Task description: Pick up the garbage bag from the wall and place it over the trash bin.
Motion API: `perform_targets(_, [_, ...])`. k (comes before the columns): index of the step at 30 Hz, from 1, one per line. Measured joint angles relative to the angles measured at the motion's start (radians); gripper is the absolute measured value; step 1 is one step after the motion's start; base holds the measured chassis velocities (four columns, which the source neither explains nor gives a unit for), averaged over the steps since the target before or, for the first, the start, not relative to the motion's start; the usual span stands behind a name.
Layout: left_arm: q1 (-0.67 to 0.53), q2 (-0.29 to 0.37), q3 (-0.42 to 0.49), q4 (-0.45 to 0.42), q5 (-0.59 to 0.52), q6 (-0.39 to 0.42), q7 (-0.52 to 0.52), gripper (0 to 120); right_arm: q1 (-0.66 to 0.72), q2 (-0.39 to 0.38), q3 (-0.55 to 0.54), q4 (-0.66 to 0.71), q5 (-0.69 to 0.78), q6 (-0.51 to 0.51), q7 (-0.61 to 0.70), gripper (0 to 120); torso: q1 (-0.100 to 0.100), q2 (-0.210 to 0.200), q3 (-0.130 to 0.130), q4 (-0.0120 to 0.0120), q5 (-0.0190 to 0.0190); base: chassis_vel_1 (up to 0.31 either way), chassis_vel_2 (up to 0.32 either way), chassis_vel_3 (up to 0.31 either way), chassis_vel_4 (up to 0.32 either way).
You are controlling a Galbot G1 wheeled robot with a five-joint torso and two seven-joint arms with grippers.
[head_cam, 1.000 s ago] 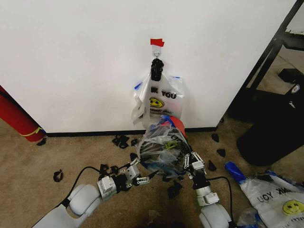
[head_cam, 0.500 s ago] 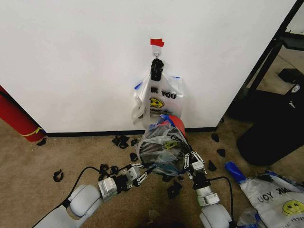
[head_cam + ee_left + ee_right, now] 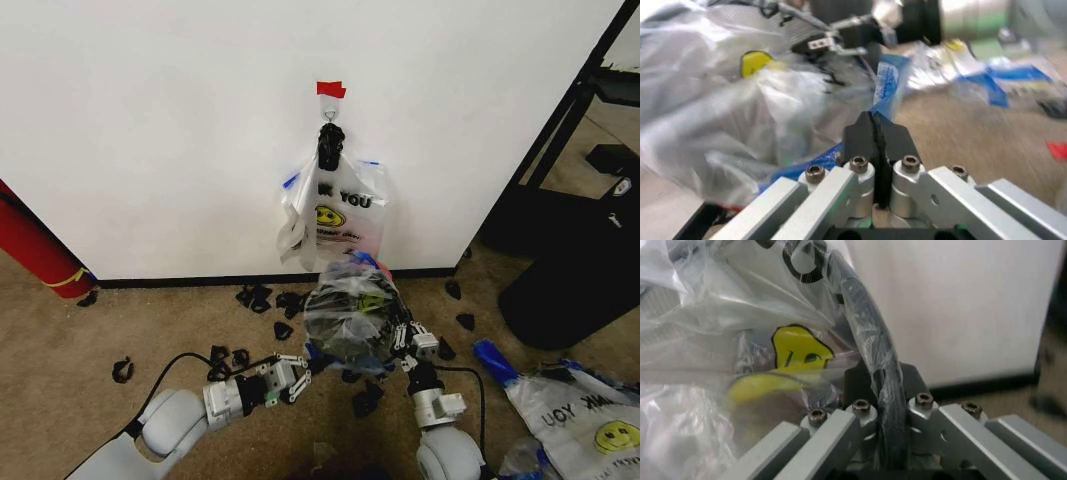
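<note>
garbage bag [image 3: 352,310] over trash bin, beige carpet [image 3: 140,320], white wall [image 3: 170,130]

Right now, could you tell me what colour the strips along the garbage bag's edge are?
Bright blue; the garbage bag's strip shows best in the left wrist view.

A white bag [image 3: 335,212] hanging on the wall, just beyond the two grippers, read "K YOU" over a smiley. Another bag [image 3: 580,410], right of them, showed "UOY" mirrored.
</note>
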Motion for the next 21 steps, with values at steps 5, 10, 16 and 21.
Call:
perform_targets(5, [-0.021, -0.013, -0.003, 0.069, 0.064, -0.037, 0.033, 0, -0.011, -0.018, -0.017, 0.086, 0.234, -0.085, 0.040, 0, 0.000, 0.000, 0.000, -0.0001, -0.0001, 0.000, 0.000, 0.000, 0.000])
perform_targets(10, [-0.039, -0.028, -0.005, 0.130, 0.121, -0.052, 0.034, 0, -0.026, -0.032, -0.024, 0.159, 0.393, -0.140, 0.069, 0, 0.000, 0.000, 0.000, 0.0000, -0.0001, 0.000, 0.000, 0.000, 0.000])
perform_targets(16, [-0.073, -0.032, -0.030, 0.200, 0.201, -0.060, -0.025, 0, -0.060, -0.069, 0.001, 0.236, 0.550, -0.251, 0.087, 0, 0.000, 0.000, 0.000, -0.0001, -0.0001, 0.000, 0.000, 0.000, 0.000])
perform_targets(21, [-0.084, -0.030, -0.037, 0.222, 0.221, -0.059, -0.043, 0, -0.067, -0.081, 0.013, 0.249, 0.567, -0.305, 0.089, 0, 0.000, 0.000, 0.000, -0.0001, 0.0000, 0.000, 0.000, 0.000, 0.000])
